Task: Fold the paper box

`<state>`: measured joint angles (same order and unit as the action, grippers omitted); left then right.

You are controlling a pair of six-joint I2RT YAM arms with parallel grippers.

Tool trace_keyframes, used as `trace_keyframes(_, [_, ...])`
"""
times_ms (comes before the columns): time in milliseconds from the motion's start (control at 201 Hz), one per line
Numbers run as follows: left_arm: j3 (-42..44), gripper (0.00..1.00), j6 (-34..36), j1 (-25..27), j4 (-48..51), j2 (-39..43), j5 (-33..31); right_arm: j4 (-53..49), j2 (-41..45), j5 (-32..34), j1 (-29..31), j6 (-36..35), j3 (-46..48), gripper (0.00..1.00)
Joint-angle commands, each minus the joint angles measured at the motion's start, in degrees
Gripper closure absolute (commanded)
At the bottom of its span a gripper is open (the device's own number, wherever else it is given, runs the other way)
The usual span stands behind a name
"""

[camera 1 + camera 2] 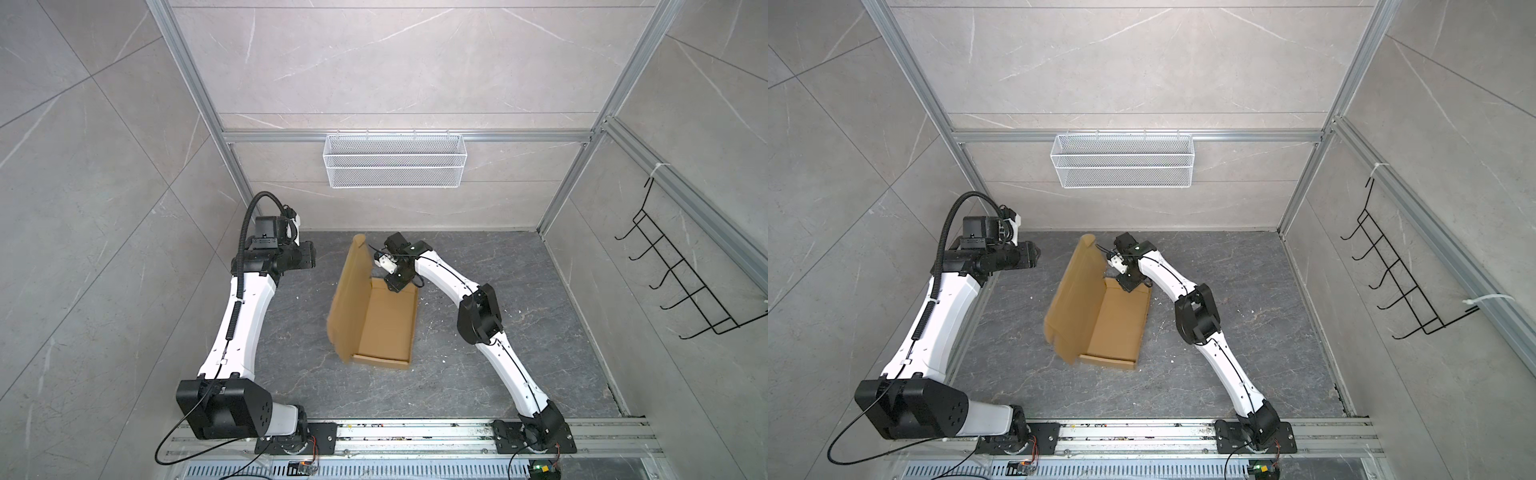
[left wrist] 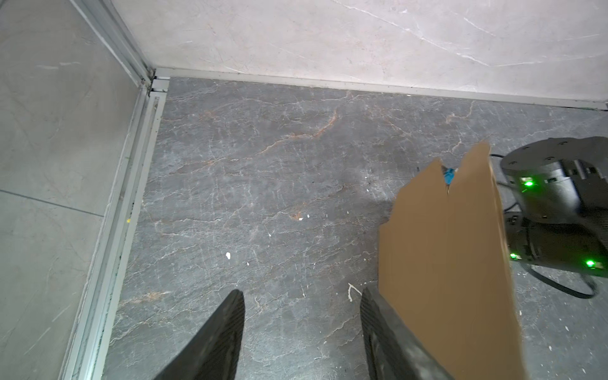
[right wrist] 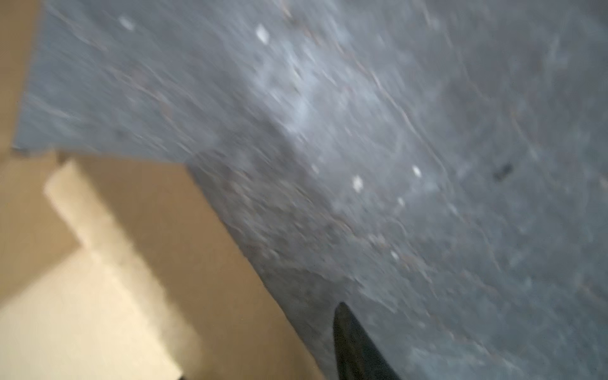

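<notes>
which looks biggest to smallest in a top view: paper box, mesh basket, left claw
1. paper box and mesh basket: about alike, and the basket hangs higher, nearer the camera, so unranked.
2. left claw: plainly smallest.

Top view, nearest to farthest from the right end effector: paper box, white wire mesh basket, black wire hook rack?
1. paper box, mid-floor, far corner at the right end effector.
2. white wire mesh basket, back wall.
3. black wire hook rack, right wall.
</notes>
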<state>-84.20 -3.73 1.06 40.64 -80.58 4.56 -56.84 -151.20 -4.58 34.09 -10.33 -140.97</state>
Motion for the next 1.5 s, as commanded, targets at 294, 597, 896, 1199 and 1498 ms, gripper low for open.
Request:
trace_keyframes(294, [5.7,0.41,-3.4,-0.2,-5.8,0.9,0.4,15.9,23.2,4.3,-6.0,18.9,36.9,0.75])
trace_keyframes(597, [12.6,0.41,-5.7,-0.2,-11.1,2.0,3.6,23.8,35.5,3.6,-6.7,30.4,57.5,0.78])
trace_keyframes(896, [17.9,0.41,-6.8,-0.1,-15.3,4.8,5.4,26.9,43.8,6.2,-6.6,34.8,70.9,0.8])
trace_keyframes(1199, [19.5,0.41,-8.2,0.1,-16.4,5.0,6.7,28.6,51.6,4.7,-6.7,38.6,81.6,0.81])
trace_keyframes(1498, [22.1,0.41,-8.5,2.6,-18.1,5.4,6.7,28.1,59.1,3.2,-6.7,40.3,89.7,0.82])
